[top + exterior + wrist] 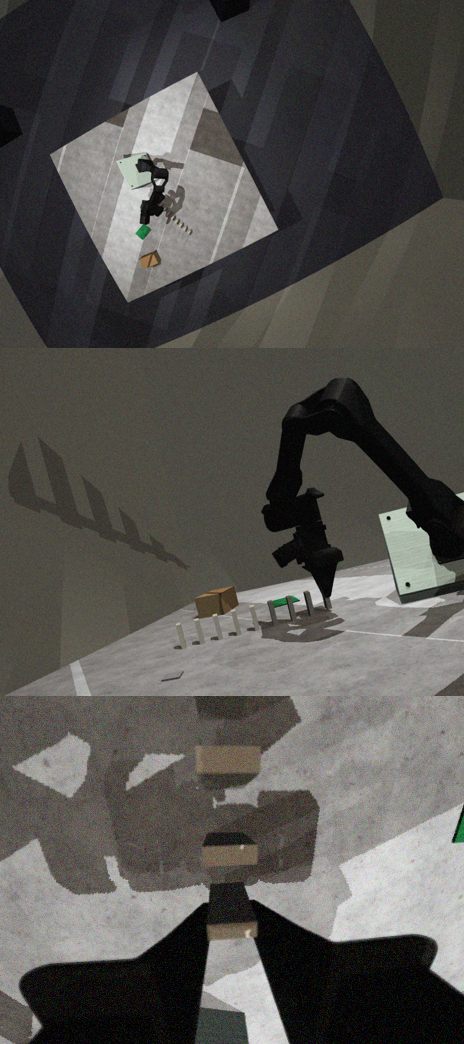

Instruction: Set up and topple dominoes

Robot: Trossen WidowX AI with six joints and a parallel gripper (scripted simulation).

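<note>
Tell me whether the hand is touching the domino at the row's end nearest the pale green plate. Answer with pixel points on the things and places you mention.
Touching. The wrist view shows the hand (327, 595) (229, 907) with that domino (327, 603) (232, 930) between its fingers.

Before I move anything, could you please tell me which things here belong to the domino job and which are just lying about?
For the job:
- the row of eight standing dominoes
- the domino between the fingers

Apparently just lying about:
- green square
- brown box

Unclear: flat dark piece.
</note>
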